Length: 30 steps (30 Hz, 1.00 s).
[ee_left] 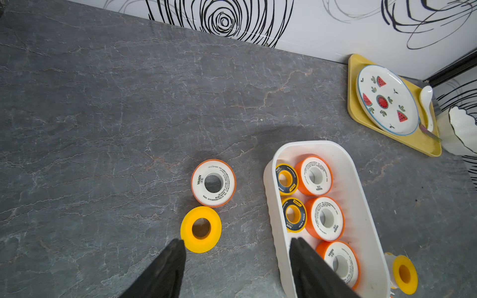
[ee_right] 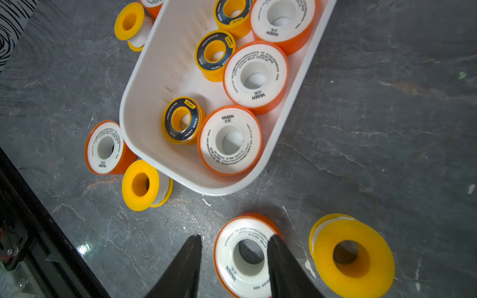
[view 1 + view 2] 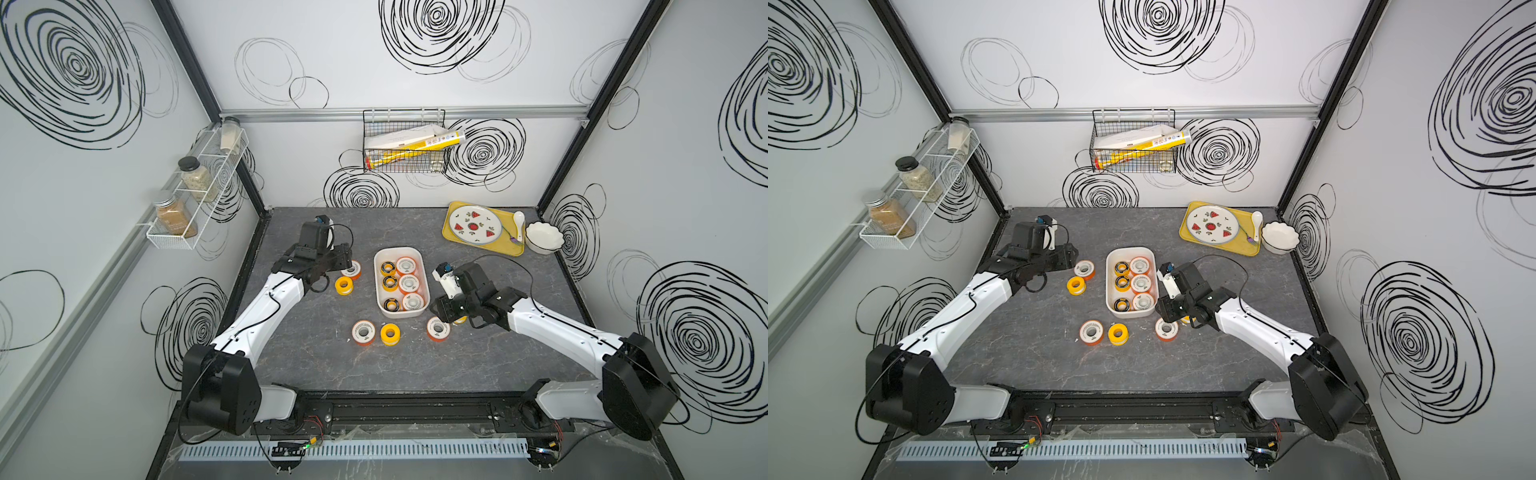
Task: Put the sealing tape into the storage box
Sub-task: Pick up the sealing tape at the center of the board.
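Note:
The white storage box sits mid-table and holds six sealing tape spools, three orange and three yellow with black faces. My left gripper hangs open over bare table between a loose yellow spool and the box wall. An orange spool lies just beyond the yellow one. My right gripper is open above an orange spool, with one fingertip over its face and the other beside it. A yellow spool lies next to it. Two more spools, orange and yellow, lie in front of the box.
A yellow tray with a watermelon plate and a spoon stands at the back right, next to a white scalloped bowl. A wire basket hangs on the back wall. A spice rack is on the left wall.

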Available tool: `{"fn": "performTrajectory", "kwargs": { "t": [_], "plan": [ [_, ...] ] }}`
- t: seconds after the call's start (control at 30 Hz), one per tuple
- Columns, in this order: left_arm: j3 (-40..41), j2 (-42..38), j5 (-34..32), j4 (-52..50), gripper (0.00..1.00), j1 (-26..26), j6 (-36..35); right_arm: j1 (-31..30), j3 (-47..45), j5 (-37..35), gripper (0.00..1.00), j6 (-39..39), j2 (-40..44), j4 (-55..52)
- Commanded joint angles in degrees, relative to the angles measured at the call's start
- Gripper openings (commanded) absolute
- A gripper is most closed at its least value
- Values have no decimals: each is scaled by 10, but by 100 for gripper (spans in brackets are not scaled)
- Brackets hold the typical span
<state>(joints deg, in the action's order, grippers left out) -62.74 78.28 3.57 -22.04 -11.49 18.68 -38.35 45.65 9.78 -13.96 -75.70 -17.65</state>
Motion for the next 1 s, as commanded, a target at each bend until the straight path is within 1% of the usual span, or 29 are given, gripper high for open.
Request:
{"fn": "performTrajectory", "kwargs": {
  "t": [0.0,0.13,0.6,0.97],
  "plan": [
    [9,-13,-1,25,71,5,4,-20,-13,-24,48,-15,-4,15],
    [9,-11,-1,24,71,7,4,-36,-30,-48,50,-24,-5,27],
    [9,-1,10,23,71,11,3,-72,-49,-67,51,-31,-45,31],
    [7,6,12,20,71,11,1,-85,-51,-78,51,-32,-81,35]
  ]
}}
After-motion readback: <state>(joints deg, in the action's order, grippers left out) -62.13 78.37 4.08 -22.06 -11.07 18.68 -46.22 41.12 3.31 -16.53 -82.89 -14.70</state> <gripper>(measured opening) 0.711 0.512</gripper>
